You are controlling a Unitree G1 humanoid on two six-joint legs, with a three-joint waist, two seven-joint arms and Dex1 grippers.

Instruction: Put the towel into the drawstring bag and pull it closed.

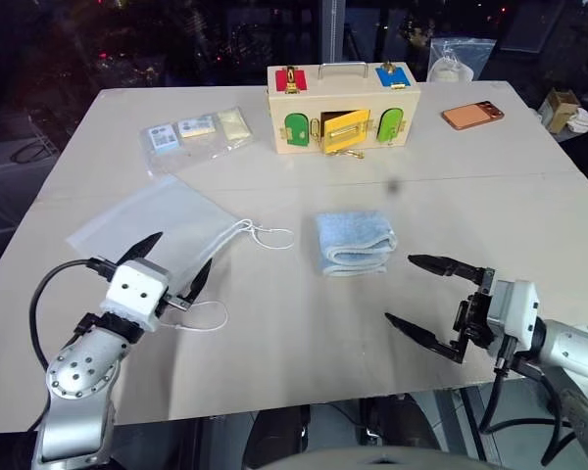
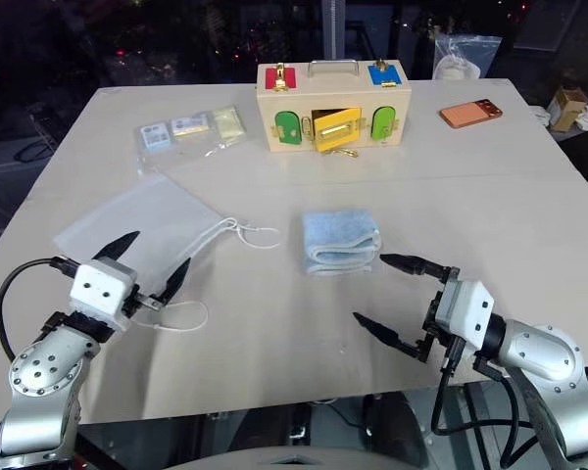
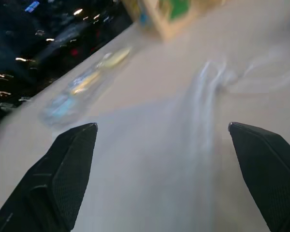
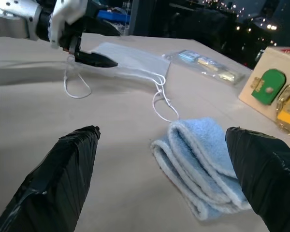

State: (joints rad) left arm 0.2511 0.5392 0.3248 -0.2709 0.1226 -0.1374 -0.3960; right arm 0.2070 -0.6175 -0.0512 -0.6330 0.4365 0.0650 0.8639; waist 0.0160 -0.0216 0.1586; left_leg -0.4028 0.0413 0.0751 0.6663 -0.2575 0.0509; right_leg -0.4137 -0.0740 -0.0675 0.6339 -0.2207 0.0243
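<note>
Lying folded, towel (image 1: 354,242) sits beside drawstring bag (image 1: 157,227).

— What is on the table (image 1: 274,333) from your side?

— I see a pale, flat top. The folded light-blue towel (image 1: 354,242) lies near the middle. To its left the drawstring bag (image 1: 157,229) lies flat, its white cord (image 1: 265,235) loose toward the towel.

— And farther back?

— A wooden latch box (image 1: 340,108), a clear plastic bag (image 1: 191,132) with small packets on its left, and an orange phone (image 1: 472,115) on its right.
</note>
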